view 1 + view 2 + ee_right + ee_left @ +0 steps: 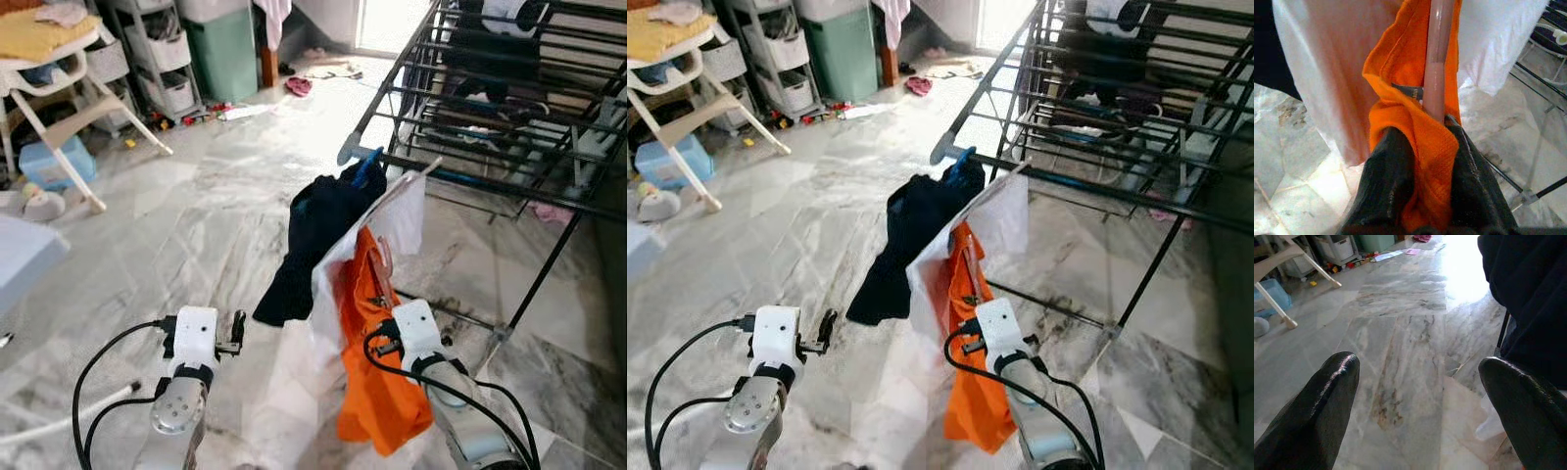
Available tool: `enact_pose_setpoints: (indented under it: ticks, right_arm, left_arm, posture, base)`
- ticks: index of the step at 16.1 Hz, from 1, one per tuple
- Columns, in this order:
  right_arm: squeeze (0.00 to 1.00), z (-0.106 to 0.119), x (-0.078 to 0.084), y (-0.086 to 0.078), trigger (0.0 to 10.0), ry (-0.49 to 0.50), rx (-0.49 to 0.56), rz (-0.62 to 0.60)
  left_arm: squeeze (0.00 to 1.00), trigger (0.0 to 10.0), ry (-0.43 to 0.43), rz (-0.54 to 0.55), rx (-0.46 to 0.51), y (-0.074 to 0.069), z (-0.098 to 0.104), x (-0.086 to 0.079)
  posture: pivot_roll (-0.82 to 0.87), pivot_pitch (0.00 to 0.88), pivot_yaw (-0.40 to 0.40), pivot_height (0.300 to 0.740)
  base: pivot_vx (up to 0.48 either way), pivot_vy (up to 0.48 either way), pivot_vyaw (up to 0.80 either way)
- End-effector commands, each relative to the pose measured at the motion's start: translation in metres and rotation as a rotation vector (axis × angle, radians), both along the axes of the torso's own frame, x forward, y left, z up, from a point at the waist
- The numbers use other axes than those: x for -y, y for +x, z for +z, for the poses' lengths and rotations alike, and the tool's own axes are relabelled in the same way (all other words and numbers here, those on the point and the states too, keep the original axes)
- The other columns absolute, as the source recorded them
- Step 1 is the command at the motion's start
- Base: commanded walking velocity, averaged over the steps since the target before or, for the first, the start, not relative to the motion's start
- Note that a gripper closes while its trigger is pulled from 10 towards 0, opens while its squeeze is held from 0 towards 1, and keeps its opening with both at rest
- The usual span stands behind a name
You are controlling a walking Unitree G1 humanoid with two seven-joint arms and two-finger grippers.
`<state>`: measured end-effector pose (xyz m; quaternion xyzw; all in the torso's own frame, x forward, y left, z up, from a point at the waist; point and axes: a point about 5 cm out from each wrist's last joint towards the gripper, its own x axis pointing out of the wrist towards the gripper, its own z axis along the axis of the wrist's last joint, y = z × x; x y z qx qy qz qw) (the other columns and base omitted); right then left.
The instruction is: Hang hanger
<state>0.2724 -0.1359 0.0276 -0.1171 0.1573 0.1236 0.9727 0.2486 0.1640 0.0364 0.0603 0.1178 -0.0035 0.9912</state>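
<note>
Gripping the pink hanger (1437,58) and orange garment (377,392), right jaws (1422,147) raised.

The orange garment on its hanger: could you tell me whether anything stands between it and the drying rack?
Yes. A white cloth and a dark garment hang from the drying rack edge directly ahead of the orange garment, which the right gripper clamps with its pink hanger.

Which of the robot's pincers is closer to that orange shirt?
The right pincer: its fingers are clamped on the orange shirt and its pink hanger. The left pincer hangs open over the floor, off to the shirt's left.
</note>
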Motion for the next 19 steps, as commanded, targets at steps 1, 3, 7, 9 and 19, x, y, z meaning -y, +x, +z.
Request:
enact_pose_setpoints:
  ticks: [1,3,7,9,19]
  right_arm:
    - [0.0,0.021,-0.008,0.011,10.0,0.024,0.094,0.023]
    - [0.0,0.021,-0.01,0.012,10.0,0.028,0.094,0.023]
    - [0.0,0.02,-0.008,0.011,10.0,0.019,0.094,0.01]
    - [0.0,0.021,-0.007,0.013,10.0,0.014,0.099,0.0]
    - [0.0,0.013,0.025,0.021,10.0,-0.021,0.021,-0.267]
  left_arm:
    - [0.0,10.0,0.002,0.007,-0.014,-0.001,-0.002,-0.003]
    - [0.0,10.0,0.005,0.008,-0.012,-0.001,-0.001,-0.005]
    - [0.0,10.0,0.009,0.003,-0.013,0.0,0.0,-0.004]
    - [0.0,10.0,0.009,-0.004,-0.014,0.0,-0.001,-0.003]
    - [0.0,10.0,-0.007,-0.053,0.0,0.006,0.003,0.003]
  posture:
    - [-0.05,0.003,0.036,0.74]
    - [-0.05,0.004,0.039,0.74]
    - [-0.05,0.008,0.047,0.74]
    - [-0.05,0.006,0.051,0.74]
    - [-0.06,0.003,0.069,0.74]
  base:
    - [-0.247,0.0,0.0]
    - [-0.249,0.0,0.0]
    - [-0.249,0.0,0.0]
    - [-0.124,0.0,0.0]
    - [0.0,0.0,0.0]
